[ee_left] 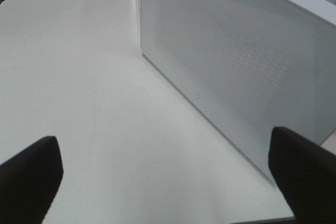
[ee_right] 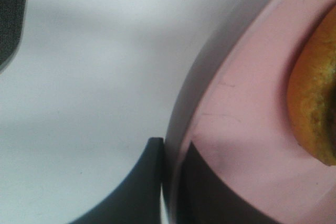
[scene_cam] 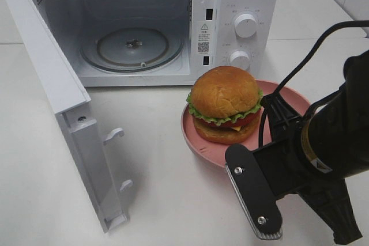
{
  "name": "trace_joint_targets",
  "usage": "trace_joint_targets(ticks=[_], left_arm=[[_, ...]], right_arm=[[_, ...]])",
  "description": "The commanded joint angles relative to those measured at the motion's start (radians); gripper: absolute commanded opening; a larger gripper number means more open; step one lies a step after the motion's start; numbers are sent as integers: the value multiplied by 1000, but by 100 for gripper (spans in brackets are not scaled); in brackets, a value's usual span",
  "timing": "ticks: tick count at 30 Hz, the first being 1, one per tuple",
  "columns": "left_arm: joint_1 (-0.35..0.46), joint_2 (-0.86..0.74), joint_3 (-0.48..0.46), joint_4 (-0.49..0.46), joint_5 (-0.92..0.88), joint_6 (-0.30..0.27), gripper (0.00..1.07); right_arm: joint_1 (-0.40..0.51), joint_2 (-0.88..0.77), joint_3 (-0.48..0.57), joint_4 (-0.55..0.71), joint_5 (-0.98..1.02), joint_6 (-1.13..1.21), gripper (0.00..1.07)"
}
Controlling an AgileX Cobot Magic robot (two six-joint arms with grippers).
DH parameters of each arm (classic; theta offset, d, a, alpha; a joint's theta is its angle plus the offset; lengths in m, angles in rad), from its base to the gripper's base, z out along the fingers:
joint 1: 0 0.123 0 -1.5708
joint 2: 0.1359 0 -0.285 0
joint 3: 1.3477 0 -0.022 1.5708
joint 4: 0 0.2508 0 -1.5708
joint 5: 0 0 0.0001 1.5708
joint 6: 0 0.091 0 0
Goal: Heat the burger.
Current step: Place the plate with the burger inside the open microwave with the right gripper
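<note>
The burger (scene_cam: 225, 103), with its golden bun, green lettuce and red tomato, sits on a pink plate (scene_cam: 196, 136) held above the white table, just in front of the microwave (scene_cam: 242, 4). The microwave's door (scene_cam: 57, 84) stands wide open and its glass turntable (scene_cam: 132, 47) is bare. My right gripper (scene_cam: 275, 108) is at the plate's right side. In the right wrist view this gripper (ee_right: 170, 148) is shut on the plate (ee_right: 247, 129) rim, with the burger (ee_right: 320, 103) at the edge. My left gripper (ee_left: 165, 177) is open beside the door's outer face (ee_left: 236, 66).
The open door juts out over the left part of the table toward the front. Two white knobs (scene_cam: 246, 25) sit on the microwave's right panel. The right arm's black body (scene_cam: 323, 159) fills the front right corner.
</note>
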Motion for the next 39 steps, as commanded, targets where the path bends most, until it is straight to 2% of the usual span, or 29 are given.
trace_joint_targets(ticks=[1, 5, 15, 16, 21, 32, 35, 39], left_arm=[[-1, -16, 0, -1, -6, -4, 100], [-1, -16, 0, -1, -6, -4, 100], [-1, -16, 0, -1, -6, -4, 100], [-1, -16, 0, -1, -6, -4, 100], [-1, -16, 0, -1, -6, -4, 100], [-1, -16, 0, -1, -6, -4, 100], [-1, -16, 0, -1, -6, -4, 100], [-1, -16, 0, -1, -6, -4, 100]], right_arm=[[-23, -12, -5, 4, -79, -96, 0], [-72, -12, -6, 67, -153, -276, 0], [-197, -12, -79, 232, -154, -630, 0], [-223, -12, -94, 293, -154, -731, 0], [-271, -12, -135, 414, -152, -918, 0], [-283, 48, -238, 419, -137, -961, 0], [-283, 74, -268, 441, -141, -966, 0], [-283, 106, -314, 538, -148, -1036, 0]])
